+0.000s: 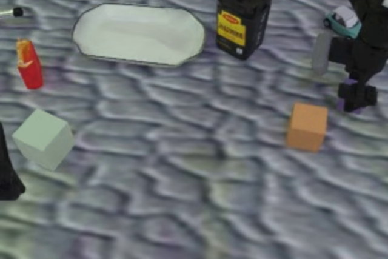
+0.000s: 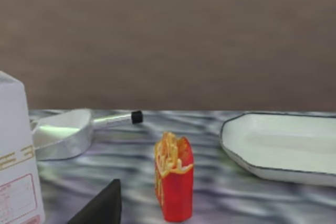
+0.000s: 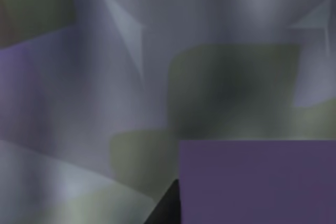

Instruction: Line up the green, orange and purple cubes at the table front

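The pale green cube [image 1: 43,137] rests at the table's left, just to the right of my parked left arm [image 1: 7,177]. One dark finger [image 2: 102,208] of that arm shows in its wrist view, with a wide bare gap beside it. At the right stands the tan-orange cube [image 1: 307,127]. Just to its right and slightly farther back, my right gripper [image 1: 357,96] is down over the purple cube [image 1: 354,108], of which only slivers show. In the right wrist view the purple cube [image 3: 257,182] fills the lower corner, with a black finger [image 3: 169,205] flush against its side.
A white oval tray [image 1: 139,33] and a black bottle [image 1: 242,19] stand at the back. A red fries box [image 1: 28,63] is at back left. A small toy car [image 1: 343,21] sits beside the right arm. A white carton [image 2: 13,156] and a silver pan [image 2: 63,137] show in the left wrist view.
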